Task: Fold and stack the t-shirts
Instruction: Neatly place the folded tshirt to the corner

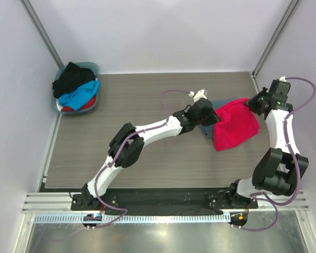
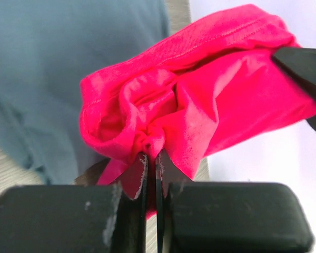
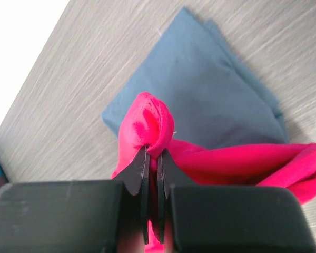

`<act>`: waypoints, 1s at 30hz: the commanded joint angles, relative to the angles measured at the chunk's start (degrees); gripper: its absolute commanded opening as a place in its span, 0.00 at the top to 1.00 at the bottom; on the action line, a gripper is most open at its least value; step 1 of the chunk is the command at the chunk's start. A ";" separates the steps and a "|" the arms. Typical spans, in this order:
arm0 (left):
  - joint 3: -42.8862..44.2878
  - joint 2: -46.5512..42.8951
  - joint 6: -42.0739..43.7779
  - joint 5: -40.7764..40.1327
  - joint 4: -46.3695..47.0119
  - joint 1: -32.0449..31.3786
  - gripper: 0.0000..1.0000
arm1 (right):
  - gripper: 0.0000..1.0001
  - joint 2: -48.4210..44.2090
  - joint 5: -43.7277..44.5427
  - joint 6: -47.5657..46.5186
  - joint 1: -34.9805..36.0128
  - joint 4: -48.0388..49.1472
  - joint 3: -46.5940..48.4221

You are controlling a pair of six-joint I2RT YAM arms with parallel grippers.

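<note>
Bases of both arms sit at the near edge of the wood-grain table (image 1: 147, 158), the left arm stretching diagonally toward the middle right and the right arm rising along the right side. Between them the red-pink t-shirt (image 1: 234, 126) is held at two points and spreads back toward the near side in a loose, creased sheet; whether its lower edge rests on the table cannot be told. The left gripper (image 2: 151, 157) has its jaws pressed together on a bunched fold at the left end of this shirt, cloth puckering just above the tips. The right gripper (image 3: 152, 158) is likewise pinched tight on a rolled edge of the same shirt at its far right corner. Beneath and just beyond the red-pink cloth, the slate grey-blue t-shirt (image 3: 200, 89) lies folded flat on the table, partly covered. Well apart, in the far left corner, a blue-grey basket (image 1: 94, 67) holds a heap: a black t-shirt (image 1: 71, 76) on top, a bright blue t-shirt (image 1: 83, 95) beneath it and a red t-shirt (image 1: 68, 108) showing at the near rim
</note>
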 commanded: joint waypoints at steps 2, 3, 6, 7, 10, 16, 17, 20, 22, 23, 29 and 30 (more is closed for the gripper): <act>7.45 1.95 1.19 -3.12 0.69 -0.38 1.00 | 0.99 1.45 2.05 -1.82 -0.60 1.84 4.65; 8.24 2.48 1.20 -3.20 0.51 -0.38 1.00 | 0.99 1.80 2.58 -1.91 -0.60 1.93 5.00; 10.79 3.81 1.02 -3.03 0.16 -0.38 1.00 | 0.99 3.21 2.76 -2.26 -0.77 2.02 6.50; 11.14 3.90 1.02 -3.12 0.07 -0.38 1.00 | 0.99 3.47 2.67 -2.35 -0.78 2.10 6.85; 12.64 3.81 1.37 -3.55 -0.19 -0.47 1.00 | 0.99 4.61 2.76 -2.44 -0.78 2.02 8.43; 14.75 5.12 1.64 -3.91 -0.45 0.85 1.00 | 0.99 7.60 2.32 -2.00 -0.78 2.28 10.54; 14.84 5.39 1.37 -3.65 -0.54 1.11 1.00 | 0.99 7.95 2.24 -1.91 -0.78 2.54 10.63; 14.93 6.09 1.02 -3.47 -0.54 2.26 1.00 | 0.99 9.18 1.80 -1.73 -0.86 3.50 10.28; 15.36 6.44 1.02 -3.56 -0.46 2.87 1.00 | 0.99 9.80 1.53 -1.47 -0.78 4.21 10.11; 15.63 7.05 1.02 -3.56 -0.54 3.05 1.00 | 0.99 10.58 1.18 -1.47 -0.78 4.56 10.11; 16.51 8.73 1.37 -3.82 -0.54 4.80 1.00 | 0.99 13.75 0.74 -1.03 -0.86 6.41 10.72; 16.60 8.99 1.20 -3.82 -0.46 4.98 1.00 | 0.99 14.02 0.74 -0.86 -0.78 6.58 10.81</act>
